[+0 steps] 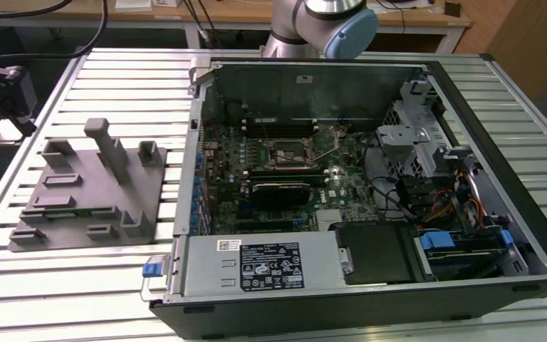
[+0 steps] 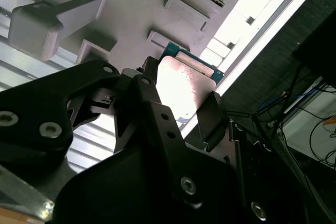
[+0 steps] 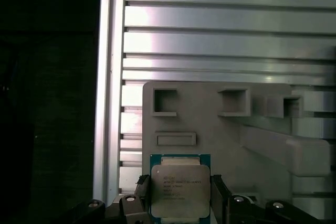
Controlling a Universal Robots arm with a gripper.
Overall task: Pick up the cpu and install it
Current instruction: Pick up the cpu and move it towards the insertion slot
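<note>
- Exterior view: grey tray [image 1: 65, 214] beside open computer case [image 1: 540, 235]; socket [image 1: 286, 151] not yet filled.
- Second wrist view: gripper [image 2: 182, 87], fingers [image 2: 149, 85] clamped on cpu [image 2: 184, 80].
- First wrist view: cpu [image 3: 180, 187] gripped over tray [image 3: 210, 124]; pick-up step in hand; seating probably calls for square, level alignment.

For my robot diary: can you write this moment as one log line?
claw: shut on small flat square silvery-grey cpu chip | chip: over large grey plastic tray with upright posts | install: not done
</note>
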